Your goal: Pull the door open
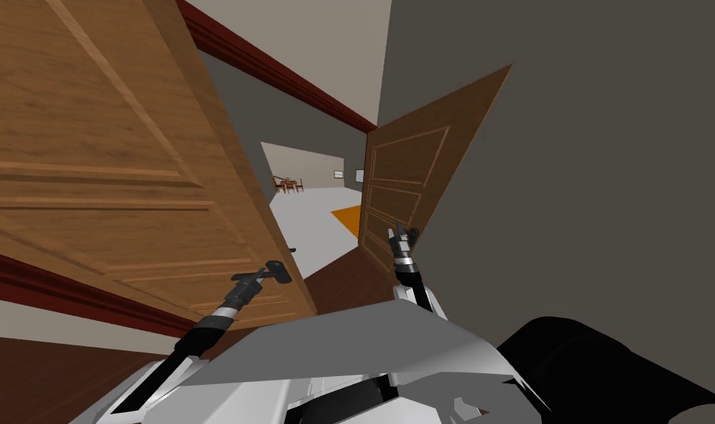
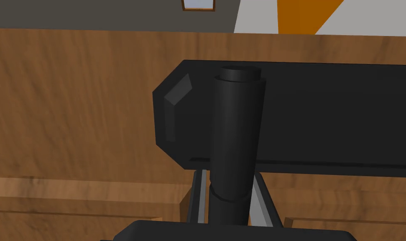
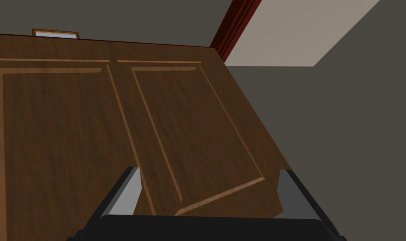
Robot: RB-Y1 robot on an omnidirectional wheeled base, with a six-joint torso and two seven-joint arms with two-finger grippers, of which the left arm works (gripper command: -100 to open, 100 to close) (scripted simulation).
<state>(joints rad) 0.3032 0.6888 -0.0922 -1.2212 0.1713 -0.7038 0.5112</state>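
A large brown wooden door (image 1: 113, 162) stands swung partly open on my left. Its black lever handle (image 1: 278, 269) sits near the free edge. My left gripper (image 1: 269, 274) is at that handle. In the left wrist view the black handle bar (image 2: 237, 125) runs out from its dark backplate (image 2: 323, 117) on the door (image 2: 72, 104), and my left gripper (image 2: 229, 178) is shut on it, with the fingers (image 2: 200, 192) pressing its sides. My right gripper (image 1: 401, 234) is raised and open, holding nothing (image 3: 208, 175).
A second, darker wooden door (image 1: 403, 177) (image 3: 72, 125) stands open ahead of the right gripper, against a grey wall (image 1: 606, 184). Between the doors a gap shows a pale floor with an orange patch (image 1: 346, 217) and a far table with chairs (image 1: 288, 184).
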